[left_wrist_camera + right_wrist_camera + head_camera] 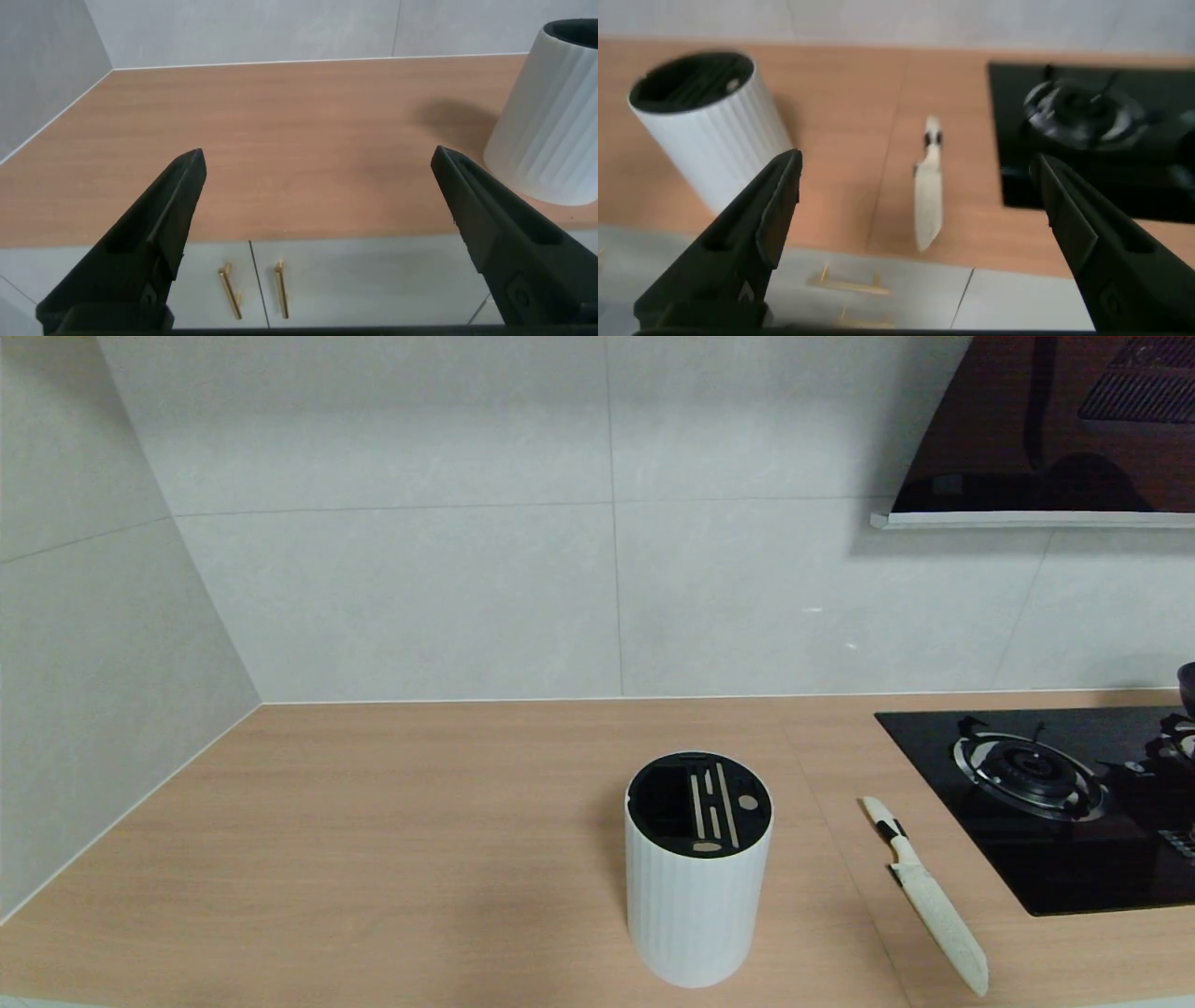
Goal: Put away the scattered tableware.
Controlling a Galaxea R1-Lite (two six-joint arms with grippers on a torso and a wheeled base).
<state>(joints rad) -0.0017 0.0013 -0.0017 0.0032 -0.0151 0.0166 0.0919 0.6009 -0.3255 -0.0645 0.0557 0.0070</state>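
Slotted white knife block (698,887), lower centre; sheathed cream knife (924,894) flat on wooden countertop (420,821), lower right. Left gripper (317,155) and right gripper (916,157): jaws spread.

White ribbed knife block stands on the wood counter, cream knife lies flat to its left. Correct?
No: the cream black-banded knife lies flat to the right of the white ribbed cylindrical knife block, toward the black hob. The head view shows it. The rest holds.
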